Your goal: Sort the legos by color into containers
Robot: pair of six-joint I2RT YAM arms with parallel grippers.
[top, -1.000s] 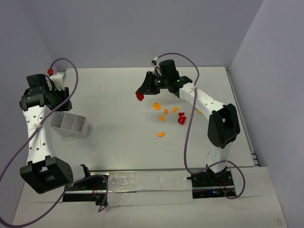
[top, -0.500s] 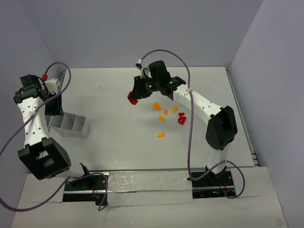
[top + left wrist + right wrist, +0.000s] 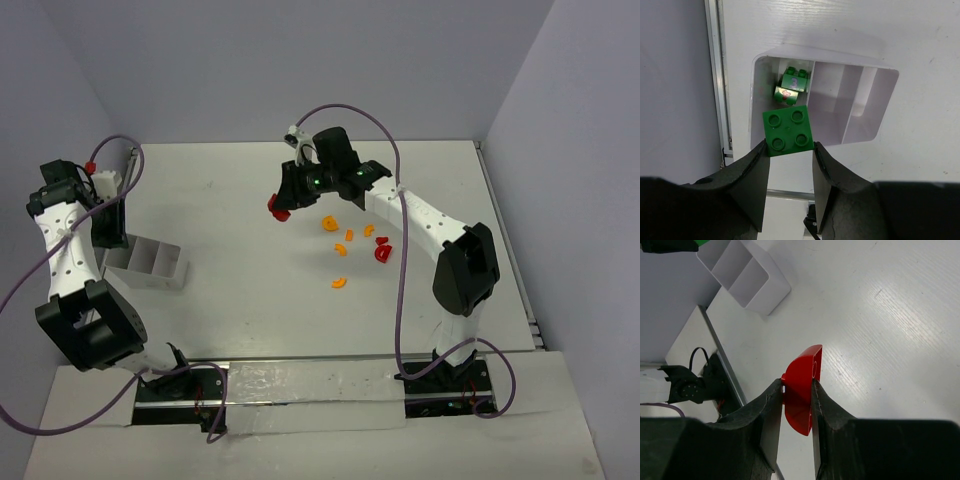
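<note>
**Left jaws hanging green block over tray, right jaws carrying red half-disc**

Left jaws are pinching a green block [image 3: 788, 131] by two opposite sides, studs facing the wrist camera. The block is hovering above the white tray [image 3: 840, 61], at the end compartment where two green pieces [image 3: 792, 86] are lying. The other two compartments are showing nothing inside, as far as visible. In the wrist view the block is sitting over that compartment's edge nearest the jaws, not over its middle.

Doing the drop well likely means:
- nudging the block further over the compartment's middle before spreading the jaws
- lowering it close to the rim so it isn't bouncing off the divider or the pieces inside
- spreading the jaws evenly so it isn't clinging to one side

Right jaws are pinching a red half-disc [image 3: 802, 390] across its flat faces, off the surface [image 3: 880, 315] and well apart from the tray. Best waiting there until the left arm is clearing the tray.

Orange half-rings [image 3: 338, 282] and a red piece [image 3: 382, 254] are lying on the surface, further from the tray than the half-disc.
</note>
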